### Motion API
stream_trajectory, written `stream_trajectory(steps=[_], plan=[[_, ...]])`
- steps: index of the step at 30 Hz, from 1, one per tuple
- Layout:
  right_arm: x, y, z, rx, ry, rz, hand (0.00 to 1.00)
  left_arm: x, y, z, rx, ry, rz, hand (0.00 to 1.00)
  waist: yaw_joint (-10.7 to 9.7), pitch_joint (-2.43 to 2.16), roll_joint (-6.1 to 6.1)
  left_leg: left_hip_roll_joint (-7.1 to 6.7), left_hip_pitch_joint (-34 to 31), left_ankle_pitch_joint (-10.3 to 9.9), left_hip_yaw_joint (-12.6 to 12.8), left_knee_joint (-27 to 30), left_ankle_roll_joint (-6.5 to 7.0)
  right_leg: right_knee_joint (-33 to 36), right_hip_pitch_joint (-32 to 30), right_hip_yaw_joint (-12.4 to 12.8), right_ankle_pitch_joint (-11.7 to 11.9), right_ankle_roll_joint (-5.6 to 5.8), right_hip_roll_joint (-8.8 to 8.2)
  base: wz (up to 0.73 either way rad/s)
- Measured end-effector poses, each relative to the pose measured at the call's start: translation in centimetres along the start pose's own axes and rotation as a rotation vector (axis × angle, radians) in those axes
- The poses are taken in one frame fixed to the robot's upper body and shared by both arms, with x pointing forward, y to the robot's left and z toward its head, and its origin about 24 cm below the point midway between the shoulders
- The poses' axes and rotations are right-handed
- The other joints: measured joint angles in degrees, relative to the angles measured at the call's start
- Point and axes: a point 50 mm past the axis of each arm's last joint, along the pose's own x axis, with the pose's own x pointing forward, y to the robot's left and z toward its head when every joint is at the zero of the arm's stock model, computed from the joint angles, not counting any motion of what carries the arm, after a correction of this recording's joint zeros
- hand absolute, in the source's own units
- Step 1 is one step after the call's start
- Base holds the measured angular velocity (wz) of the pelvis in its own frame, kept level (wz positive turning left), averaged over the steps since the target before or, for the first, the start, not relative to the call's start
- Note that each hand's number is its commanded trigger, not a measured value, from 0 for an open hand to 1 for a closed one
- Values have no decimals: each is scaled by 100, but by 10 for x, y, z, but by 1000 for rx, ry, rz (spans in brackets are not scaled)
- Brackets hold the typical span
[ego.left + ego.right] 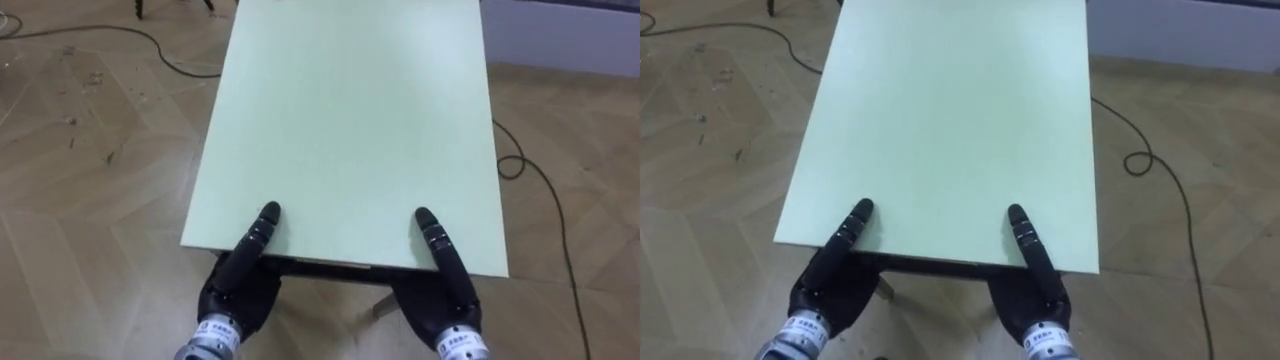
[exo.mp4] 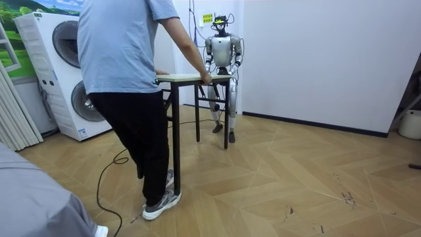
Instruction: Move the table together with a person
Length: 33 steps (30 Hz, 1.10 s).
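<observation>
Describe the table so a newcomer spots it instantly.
In the room view, between washer and white wall, a person faces the robot. The table stands between them, the robot's left hand and right hand at one end. Alone here, it has a pale green top on dark legs.

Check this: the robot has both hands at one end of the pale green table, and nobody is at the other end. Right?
Not quite: the room view shows a person holding the table at the other end. The robot's left hand and right hand are indeed at one end.
</observation>
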Motion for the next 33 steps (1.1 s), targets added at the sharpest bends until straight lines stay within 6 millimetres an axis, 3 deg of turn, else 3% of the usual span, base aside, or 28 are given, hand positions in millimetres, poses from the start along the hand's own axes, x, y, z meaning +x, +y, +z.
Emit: stream_trajectory(steps=[4, 5, 6, 7, 8, 9, 10, 12, 14, 16, 17, 18, 19, 20, 21, 22, 23, 24, 25, 27, 28, 29, 30, 33], plan=[[-5, -5, 0, -3, -5, -16, 100, -3, 2, -5, -4, 17, 9, 100, 26, -5, 195, 55, 31, 257, -231, -133, -74, -73, 47, -117, 119, -125, 174, 6], [-6, -6, 0, -3, -6, -20, 100, -3, 2, -5, 0, 20, 10, 100, 36, 0, 233, 32, 69, 425, -304, -278, -132, -83, 37, -164, 149, -167, 192, 10], [-6, -6, -1, -1, -10, -20, 100, -3, 2, -5, 3, 20, 11, 100, 51, -2, 238, -39, 99, 651, -453, -513, -280, -82, -40, -187, 203, -227, 157, 7], [-6, -6, -1, -2, -11, -19, 100, -3, 2, -5, 5, 19, 10, 100, 54, -4, 236, -67, 109, 754, -535, -610, -378, -97, -78, -212, 231, -256, 145, -8], [-7, -6, 0, -9, -10, -20, 100, -3, 3, -6, 4, 21, 13, 100, 72, 0, 264, -46, 103, 692, -675, -427, -410, -100, -123, -277, 298, -307, 138, -35], [-7, -7, 1, -16, -7, -22, 100, -5, 4, -8, -11, 22, 23, 100, 158, 6, 310, 23, 98, 275, -751, 157, -405, -108, -118, -434, 355, -341, 118, -46], [-7, -7, 2, -23, -4, -23, 100, -6, 5, -9, -20, 22, 29, 100, 179, 7, 343, 74, 97, 37, -763, 513, -405, -120, -102, -535, 383, -354, 114, -47], [-8, -8, 3, -31, 2, -27, 100, -9, 6, -14, -33, 30, 39, 100, 127, 13, 473, 161, 136, -632, -993, 1899, -447, -130, -90, -876, 447, -396, 109, -12], [-8, -9, 4, -33, 1, -27, 100, -9, 6, -14, -35, 32, 39, 100, -21, 37, 540, 238, 391, -871, -1104, 2574, -441, -55, -130, -1048, 451, -409, 117, 32], [-9, -8, 4, -33, -1, -25, 100, -9, 5, -14, -35, 31, 36, 100, -200, 34, 606, 359, 825, -975, -1213, 2813, -453, 43, -230, -1210, 457, -399, 115, 40], [-8, -7, 5, -36, -1, -19, 100, -9, 4, -13, -35, 28, 35, 100, -257, 45, 665, 381, 1126, -986, -1334, 2803, -469, 157, -311, -1245, 472, -375, 100, 14], [-8, -7, 6, -45, -1, -17, 100, -8, 4, -13, -32, 26, 37, 100, -303, 61, 684, 324, 1288, -1129, -1358, 2509, -567, 317, -426, -1226, 488, -325, 42, 11], [-8, -7, 5, -44, 0, -20, 100, -9, 5, -13, -31, 26, 42, 100, -323, 58, 668, 263, 1316, -1164, -1322, 2366, -560, 373, -461, -1159, 513, -285, 41, 10], [-10, -7, 3, -44, 2, -24, 100, -9, 5, -13, -28, 31, 46, 100, -320, 55, 649, 102, 1393, -1163, -1311, 2045, -563, 333, -567, -900, 622, -327, 62, 9], [-10, -8, 2, -41, 1, -24, 100, -9, 5, -13, -22, 35, 46, 100, -340, -16, 573, -76, 1512, -1202, -1342, 1496, -632, 134, -667, -628, 789, -389, 92, 12], [-10, -7, 3, -43, -2, -20, 100, -9, 5, -12, -15, 35, 45, 100, -362, -31, 587, -133, 1582, -1253, -1369, 1177, -737, -29, -684, -574, 921, -388, 105, 12], [-10, -3, 4, -45, -11, -1, 100, -8, 3, -10, -11, 24, 35, 100, -385, -31, 643, -143, 1702, -1399, -1473, 831, -852, -253, -781, -678, 1172, -334, 70, -9], [-8, 0, 5, -46, -12, 9, 100, -7, 2, -9, -9, 15, 34, 100, -308, -28, 702, 17, 1755, -1560, -1467, 829, -816, -254, -872, -683, 1257, -361, 161, -9], [-7, 0, 6, -45, -15, 9, 100, -7, 1, -9, -8, 17, 30, 100, -314, -18, 745, 79, 1800, -1670, -1471, 755, -799, -245, -879, -747, 1269, -360, 190, 6], [-5, 1, 9, -33, -29, 12, 100, 1, -6, -7, 6, 22, 16, 100, -365, -2, 764, 90, 1799, -2056, -1470, 461, -663, -104, -1094, -917, 1349, -347, 185, 26], [-4, 2, 10, -33, -33, 13, 100, 3, -8, -8, 7, 24, 12, 100, -366, -2, 770, 91, 1740, -2121, -1463, 454, -621, -104, -1156, -929, 1398, -331, 174, 12], [-2, 4, 15, -37, -45, 16, 100, 7, -13, -8, 11, 29, 3, 100, -383, 5, 772, 19, 1585, -2174, -1472, 411, -530, -112, -1280, -943, 1521, -282, 104, 15], [-1, 4, 18, -40, -55, 18, 100, 11, -15, -8, 17, 33, -6, 100, -376, -6, 722, -157, 1447, -2112, -1503, 372, -422, -120, -1422, -924, 1636, -228, 4, 15], [-1, 1, 20, -54, -63, 2, 100, 14, -12, -11, 8, 43, 11, 100, -352, -3, 702, -470, 1362, -1903, -1394, 261, -234, -369, -1453, -882, 1958, -162, -238, 3]])
